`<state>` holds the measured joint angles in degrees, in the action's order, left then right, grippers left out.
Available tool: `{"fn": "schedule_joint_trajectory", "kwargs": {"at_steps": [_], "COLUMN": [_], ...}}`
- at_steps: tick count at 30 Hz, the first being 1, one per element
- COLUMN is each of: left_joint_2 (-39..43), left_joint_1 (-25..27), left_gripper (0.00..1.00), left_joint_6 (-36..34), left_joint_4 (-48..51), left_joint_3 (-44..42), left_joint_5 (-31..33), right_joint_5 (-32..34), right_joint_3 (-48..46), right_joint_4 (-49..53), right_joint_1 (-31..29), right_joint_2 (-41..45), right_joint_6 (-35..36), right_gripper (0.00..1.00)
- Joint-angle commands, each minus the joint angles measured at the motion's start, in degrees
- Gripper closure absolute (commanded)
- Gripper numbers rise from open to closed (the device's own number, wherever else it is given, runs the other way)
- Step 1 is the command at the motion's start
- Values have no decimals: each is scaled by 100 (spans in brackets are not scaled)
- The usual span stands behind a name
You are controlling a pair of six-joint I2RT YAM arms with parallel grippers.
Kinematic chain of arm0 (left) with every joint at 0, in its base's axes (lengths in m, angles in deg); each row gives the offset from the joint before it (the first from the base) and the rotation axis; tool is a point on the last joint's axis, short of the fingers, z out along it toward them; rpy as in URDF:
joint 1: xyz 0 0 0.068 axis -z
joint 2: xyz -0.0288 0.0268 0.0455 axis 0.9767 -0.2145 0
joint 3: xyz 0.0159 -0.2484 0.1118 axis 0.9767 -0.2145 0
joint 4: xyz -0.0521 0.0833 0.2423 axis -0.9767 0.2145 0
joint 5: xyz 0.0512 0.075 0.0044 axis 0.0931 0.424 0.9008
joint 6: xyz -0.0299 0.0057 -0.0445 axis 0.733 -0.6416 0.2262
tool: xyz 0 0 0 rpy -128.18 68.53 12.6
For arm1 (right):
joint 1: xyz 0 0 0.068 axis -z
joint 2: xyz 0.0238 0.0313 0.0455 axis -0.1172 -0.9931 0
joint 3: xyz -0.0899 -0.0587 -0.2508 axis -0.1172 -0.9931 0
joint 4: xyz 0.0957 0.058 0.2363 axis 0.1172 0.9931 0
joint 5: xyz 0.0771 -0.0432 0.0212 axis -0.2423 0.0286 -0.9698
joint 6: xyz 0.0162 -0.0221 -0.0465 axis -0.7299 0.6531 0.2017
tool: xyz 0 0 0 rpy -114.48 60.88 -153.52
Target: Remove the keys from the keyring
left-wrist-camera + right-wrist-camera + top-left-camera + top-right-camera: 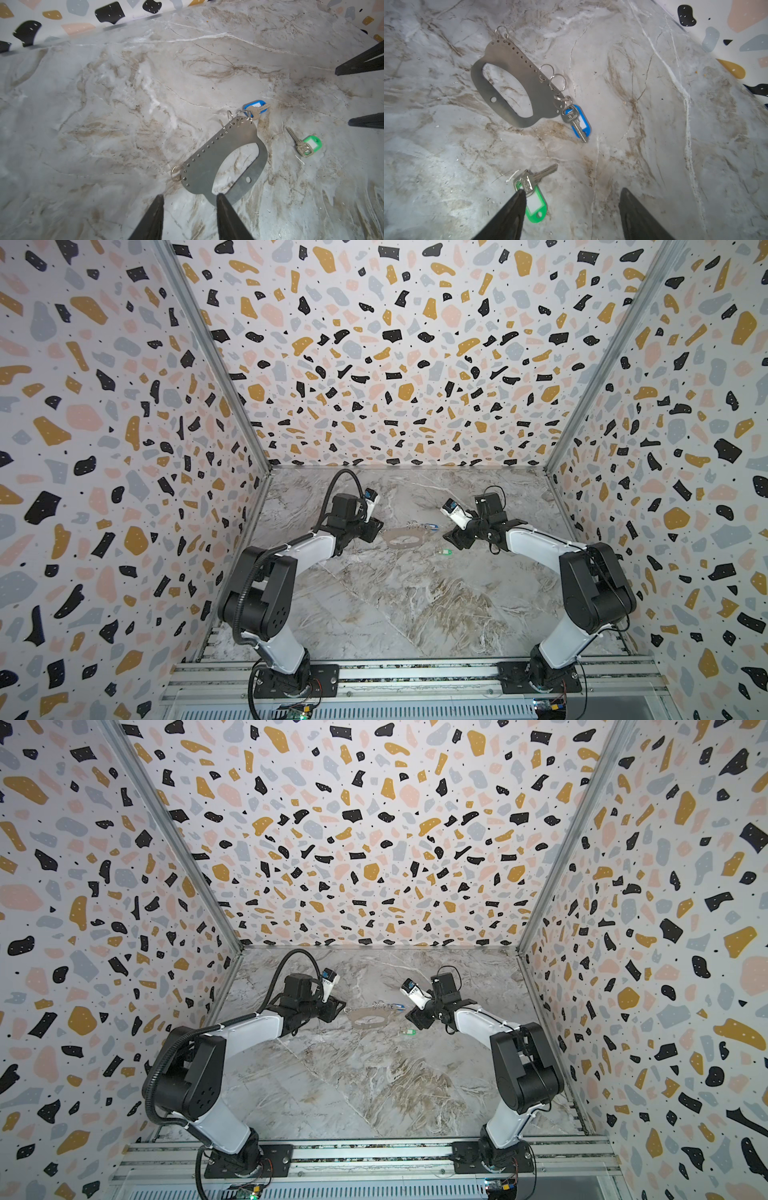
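Observation:
The keyring [390,539] [356,1020] is a flat grey metal plate with an oblong hole, lying on the marble table between both arms. A blue-tagged key [256,108] [579,122] hangs from a split ring at one end of the plate [207,166] [533,83]. The green-tagged key [309,145] [536,203] [444,550] lies loose beside the plate. My left gripper [190,196] [374,531] is open at the plate's end, one fingertip in front of its rim. My right gripper [572,191] [451,539] is open and holds nothing; one fingertip overlaps the green tag.
Three empty split rings [546,70] sit along the plate's perforated edge. Patterned walls [395,364] close the table in at the back and on both sides. An aluminium rail [415,674] with the arm bases runs along the front.

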<state>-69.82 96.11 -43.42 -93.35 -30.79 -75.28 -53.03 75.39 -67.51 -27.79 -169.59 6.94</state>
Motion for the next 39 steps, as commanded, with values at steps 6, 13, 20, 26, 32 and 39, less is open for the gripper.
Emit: {"fn": "schedule_joint_trajectory", "kwargs": {"at_steps": [6,13,20,26,32,39], "left_joint_2": [28,-88,-141,-472,-1270,-2020], "left_joint_1": [562,755,1100,1517,1826,1973], "left_gripper": [54,54,54,53,52,51], "left_joint_6": [32,769,559,-31,-457,-653], "left_joint_4": [14,-576,-646,-618,-157,331], "left_joint_3": [256,170,100,300,1159,1995], "left_joint_5": [468,704,1139,1453,1622,1878], "right_joint_5": [592,1401,1945,1812,1420,1205], "right_joint_3": [769,1017,865,580,447,482], "right_joint_4": [524,661,550,558,758,674], "right_joint_1": [-486,-823,-765,-362,2,121], "right_joint_2": [-813,-1402,-1538,-1070,-619,-339], "right_joint_6": [181,626,859,901,1063,978], "right_gripper": [28,25,24,25,24,24]}}
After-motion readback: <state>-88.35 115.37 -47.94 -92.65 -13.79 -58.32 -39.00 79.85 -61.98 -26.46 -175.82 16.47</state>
